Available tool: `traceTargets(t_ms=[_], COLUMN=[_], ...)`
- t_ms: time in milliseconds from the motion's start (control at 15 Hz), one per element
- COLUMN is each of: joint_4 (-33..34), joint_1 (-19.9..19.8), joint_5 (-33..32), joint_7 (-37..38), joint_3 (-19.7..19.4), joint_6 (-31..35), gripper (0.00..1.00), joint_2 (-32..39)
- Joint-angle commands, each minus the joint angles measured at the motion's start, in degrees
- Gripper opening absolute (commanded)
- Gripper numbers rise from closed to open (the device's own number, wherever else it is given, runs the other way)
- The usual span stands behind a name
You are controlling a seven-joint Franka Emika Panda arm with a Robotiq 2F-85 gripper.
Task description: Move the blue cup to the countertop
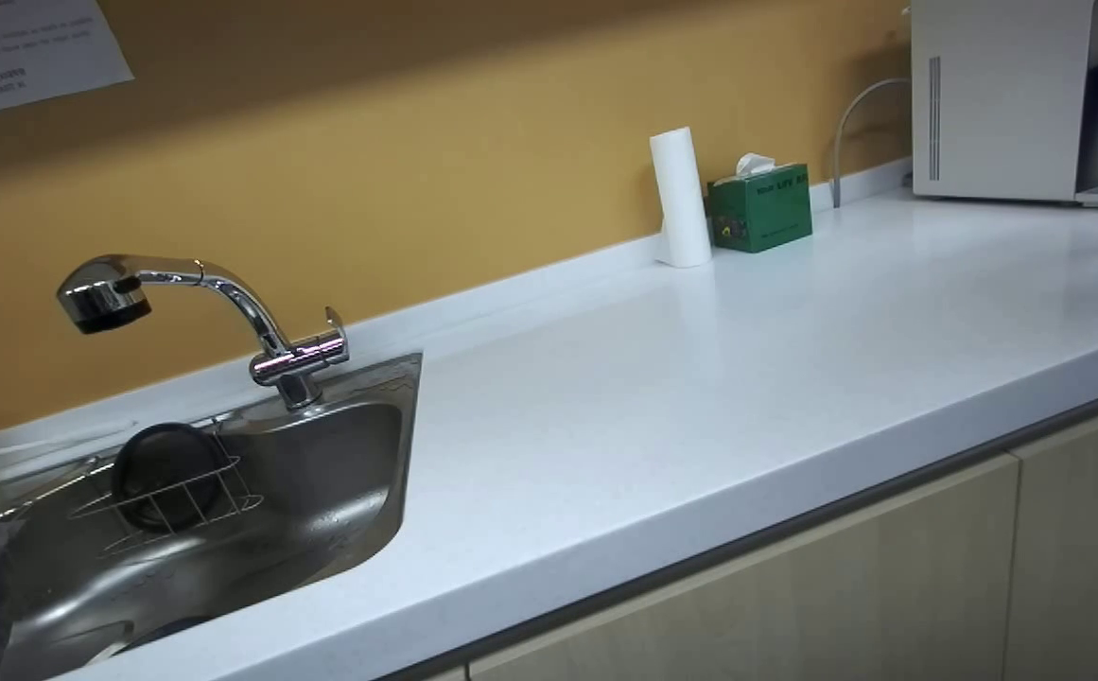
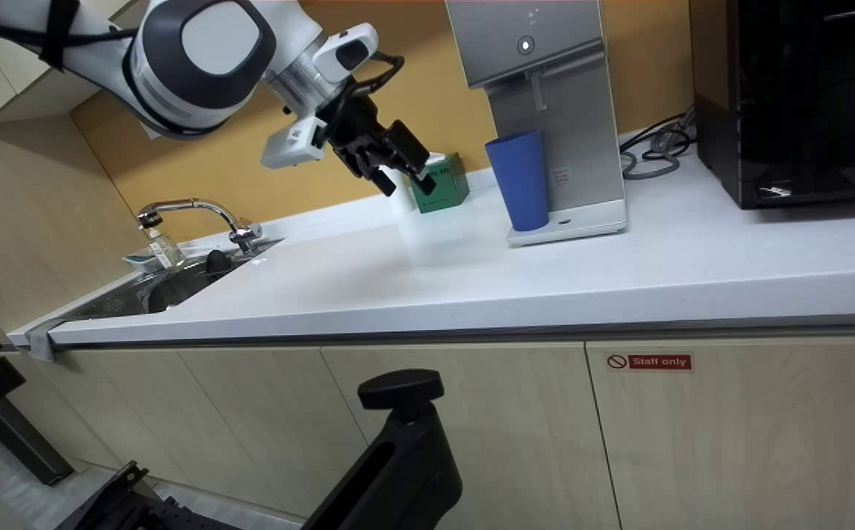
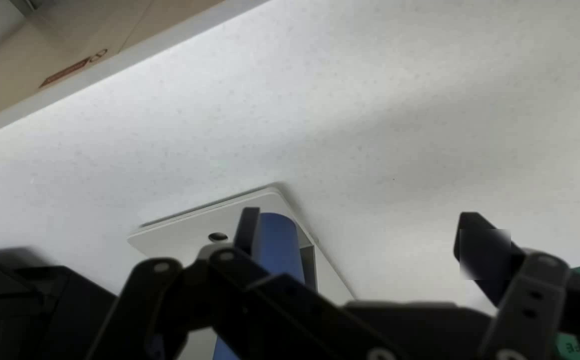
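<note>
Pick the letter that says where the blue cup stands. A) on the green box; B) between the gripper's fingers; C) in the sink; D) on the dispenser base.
D: in an exterior view the blue cup stands on the dispenser base, while the open gripper is apart from it.

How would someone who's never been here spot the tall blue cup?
On the long glossy white countertop, find the tall, boxy silver dispenser. The smooth blue cup stands on the dispenser's low white base. Plain blue sides narrowing downward set it apart from the green rectangular tissue box.
</note>
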Motion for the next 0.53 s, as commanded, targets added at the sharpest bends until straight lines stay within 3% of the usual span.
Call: traceTargets(t_ms=[0, 467], joint_4=[0.94, 3.71], joint_1=[0.0, -0.27], joint_5=[1.14, 1.95], joint_7=[-0.28, -0.89], joint_3=[-0.69, -1.48], joint_6=[7.91, 21.16], gripper=[1.0, 1.0], joint_2=[3.18, 12.36])
